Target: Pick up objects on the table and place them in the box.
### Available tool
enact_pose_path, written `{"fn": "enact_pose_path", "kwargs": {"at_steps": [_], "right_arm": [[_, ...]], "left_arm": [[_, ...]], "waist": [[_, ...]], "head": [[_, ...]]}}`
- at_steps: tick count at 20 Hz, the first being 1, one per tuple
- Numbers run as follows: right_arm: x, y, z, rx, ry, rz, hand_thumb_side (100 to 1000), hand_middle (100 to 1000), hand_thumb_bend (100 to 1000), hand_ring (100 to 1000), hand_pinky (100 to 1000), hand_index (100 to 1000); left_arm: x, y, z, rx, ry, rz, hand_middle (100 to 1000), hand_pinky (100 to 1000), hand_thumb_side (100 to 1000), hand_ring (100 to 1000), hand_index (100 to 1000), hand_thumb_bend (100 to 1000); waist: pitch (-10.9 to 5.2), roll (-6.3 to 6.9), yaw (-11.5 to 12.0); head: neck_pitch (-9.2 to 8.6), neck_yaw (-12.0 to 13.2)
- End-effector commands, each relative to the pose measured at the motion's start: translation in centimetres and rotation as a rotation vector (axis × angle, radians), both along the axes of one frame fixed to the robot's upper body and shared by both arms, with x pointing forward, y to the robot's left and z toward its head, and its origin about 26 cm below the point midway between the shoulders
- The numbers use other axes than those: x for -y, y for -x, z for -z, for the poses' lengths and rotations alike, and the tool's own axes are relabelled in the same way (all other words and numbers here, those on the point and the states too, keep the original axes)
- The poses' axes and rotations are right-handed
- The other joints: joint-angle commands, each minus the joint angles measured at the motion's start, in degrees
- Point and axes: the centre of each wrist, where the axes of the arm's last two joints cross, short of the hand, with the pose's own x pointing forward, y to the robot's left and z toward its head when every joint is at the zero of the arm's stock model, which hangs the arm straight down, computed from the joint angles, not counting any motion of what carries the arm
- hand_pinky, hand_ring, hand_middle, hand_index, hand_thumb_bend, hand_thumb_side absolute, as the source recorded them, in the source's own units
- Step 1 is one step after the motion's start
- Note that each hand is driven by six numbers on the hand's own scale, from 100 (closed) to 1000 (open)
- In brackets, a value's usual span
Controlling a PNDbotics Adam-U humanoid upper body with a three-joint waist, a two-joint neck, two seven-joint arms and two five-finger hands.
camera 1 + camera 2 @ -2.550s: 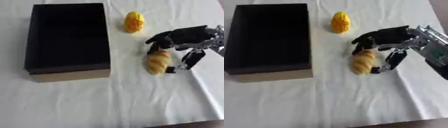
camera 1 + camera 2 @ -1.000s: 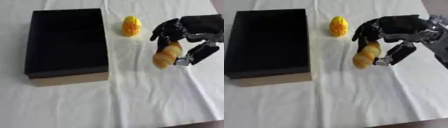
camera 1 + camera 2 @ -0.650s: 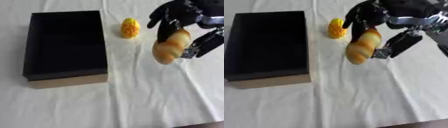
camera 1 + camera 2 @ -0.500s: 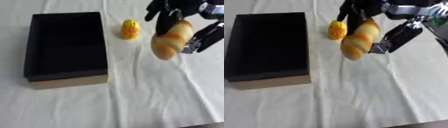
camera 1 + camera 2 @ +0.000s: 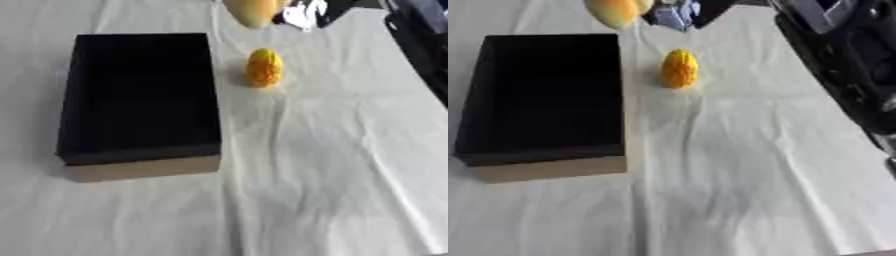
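Bread roll (image 5: 614,11) has risen from mid-bench to the 12 o'clock edge, carried by the right hand (image 5: 677,12) (finger state: cannot tell, mostly cropped). Corn cob (image 5: 264,67) lies on the white-clothed bench (image 5: 332,165), at 3 o'clock from the black box (image 5: 140,95).

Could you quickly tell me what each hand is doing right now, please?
Left hand: not in view.
Right hand: at the top edge, carrying the bread roll; its fingers cannot be made out.

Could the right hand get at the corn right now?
Probably not yet: the right hand is raised at the far edge, holding the bread. Nothing blocks the corn, which lies apart beside the box.
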Motion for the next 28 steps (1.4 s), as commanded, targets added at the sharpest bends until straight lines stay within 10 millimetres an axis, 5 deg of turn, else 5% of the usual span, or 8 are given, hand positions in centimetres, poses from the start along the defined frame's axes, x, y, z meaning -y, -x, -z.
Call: {"fn": "enact_pose_path", "kwargs": {"at_steps": [1, 7, 13, 16, 18, 20, 22, 28], "right_arm": [[0.6, -1.6, -0.6, 0.022, -0.007, 0.028, 100, 311, 100, 761, 811, 630], [-0.1, -5.5, 1.4, 0.022, 0.033, 0.097, 100, 321, 100, 773, 818, 646], [0.1, -8.1, 5.1, 0.076, 0.203, 0.175, 127, 376, 100, 789, 818, 678], [0.3, -8.3, 6.5, 0.098, 0.300, 0.214, 209, 531, 100, 852, 843, 785], [-0.2, -8.2, 7.0, 0.116, 0.387, 0.238, 235, 764, 333, 947, 876, 903], [-0.8, -7.9, 6.9, 0.149, 0.461, 0.258, 188, 885, 411, 1000, 909, 963], [-1.1, -7.6, 6.5, 0.185, 0.486, 0.273, 320, 918, 475, 1000, 919, 983], [-0.9, -7.5, 6.2, 0.232, 0.457, 0.290, 191, 889, 412, 1000, 908, 975]], "left_arm": [[0.4, 0.3, -1.5, 0.063, -0.042, 0.026, 786, 857, 370, 875, 888, 265], [1.2, 0.1, -1.9, 0.086, -0.050, 0.071, 786, 857, 375, 876, 886, 262], [1.3, 0.0, -1.7, 0.075, -0.049, 0.085, 786, 858, 392, 880, 886, 248], [1.3, 0.0, -1.6, 0.066, -0.049, 0.085, 787, 858, 399, 881, 886, 241], [1.3, 0.0, -1.5, 0.061, -0.050, 0.086, 787, 859, 404, 882, 887, 236], [1.3, 0.0, -1.4, 0.055, -0.050, 0.087, 787, 859, 405, 883, 887, 235], [1.2, 0.0, -1.3, 0.052, -0.049, 0.088, 787, 859, 405, 883, 888, 237], [1.3, 0.0, -1.4, 0.051, -0.049, 0.094, 787, 859, 403, 883, 888, 239]], "waist": [[-1.77, 0.05, 1.3], [-1.77, -0.85, 4.1], [-1.46, -1.45, 4.6], [-1.35, -1.57, 4.4], [-1.33, -1.59, 4.4], [-1.33, -1.57, 4.4], [-1.38, -1.57, 4.5], [-1.62, -1.64, 4.5]], "head": [[-1.18, -3.1], [-1.46, -6.1], [-1.76, -5.8], [-1.84, -5.2], [-1.85, -5.0], [-1.76, -4.9], [-1.53, -4.8], [-1.40, -4.7]]}}
